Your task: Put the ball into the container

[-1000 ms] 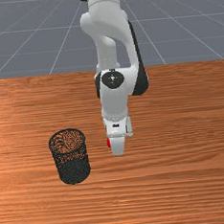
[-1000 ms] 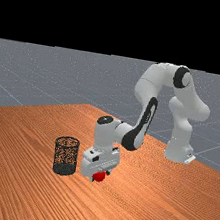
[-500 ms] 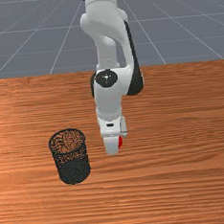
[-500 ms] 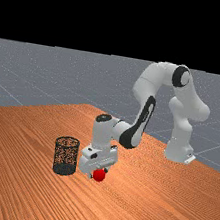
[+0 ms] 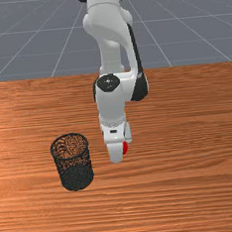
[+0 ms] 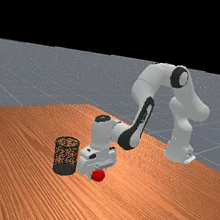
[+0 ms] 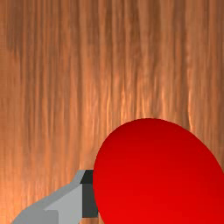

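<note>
In the front view my gripper (image 5: 116,158) points down low over the table, partly covering the red ball (image 5: 125,147), which shows at its right side. The gripper (image 6: 98,174) stands open in the far view, one fingertip at either side of the ball (image 6: 98,175), which covers the gap. In the wrist view the ball (image 7: 159,175) overlaps one dark finger pad (image 7: 89,194) and hides the other finger. The black mesh container (image 5: 75,164) stands upright to the front view's left, apart from the hand; the container (image 6: 66,156) is left of it in the far view too.
The wooden table (image 5: 193,181) extends around the hand and container. A short stretch of bare wood separates the container from the hand. The container's round rim (image 6: 68,139) stands higher than the ball.
Over the last second my hand has shifted to the front view's left and, most recently, slightly toward that camera. The ball now shows at the hand's right there instead of its left.
</note>
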### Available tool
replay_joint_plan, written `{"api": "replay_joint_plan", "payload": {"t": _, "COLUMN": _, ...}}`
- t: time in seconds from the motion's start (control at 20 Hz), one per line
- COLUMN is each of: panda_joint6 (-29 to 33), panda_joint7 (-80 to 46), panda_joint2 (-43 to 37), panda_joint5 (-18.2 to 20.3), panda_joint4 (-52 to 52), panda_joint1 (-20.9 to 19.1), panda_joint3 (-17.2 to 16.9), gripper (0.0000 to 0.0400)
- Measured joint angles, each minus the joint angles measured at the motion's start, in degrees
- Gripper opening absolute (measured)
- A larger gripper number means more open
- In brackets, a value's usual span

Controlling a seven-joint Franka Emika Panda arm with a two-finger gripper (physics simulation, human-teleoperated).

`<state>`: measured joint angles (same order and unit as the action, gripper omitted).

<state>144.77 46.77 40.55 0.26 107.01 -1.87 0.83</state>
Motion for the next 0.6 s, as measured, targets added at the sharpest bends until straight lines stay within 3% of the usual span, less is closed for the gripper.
{"api": "replay_joint_plan", "payload": {"t": 0.15, "panda_joint6": 2.4, "panda_joint7": -1.0, "panda_joint2": -4.1, "panda_joint5": -0.8, "panda_joint4": 3.7, "panda_joint1": 0.8, "panda_joint3": -0.8, "gripper": 0.0277}}
{"api": "replay_joint_plan", "payload": {"t": 0.6, "panda_joint6": -3.5, "panda_joint7": -0.9, "panda_joint2": -14.7, "panda_joint5": -0.7, "panda_joint4": 6.4, "panda_joint1": 0.7, "panda_joint3": -0.8, "gripper": 0.0277}}
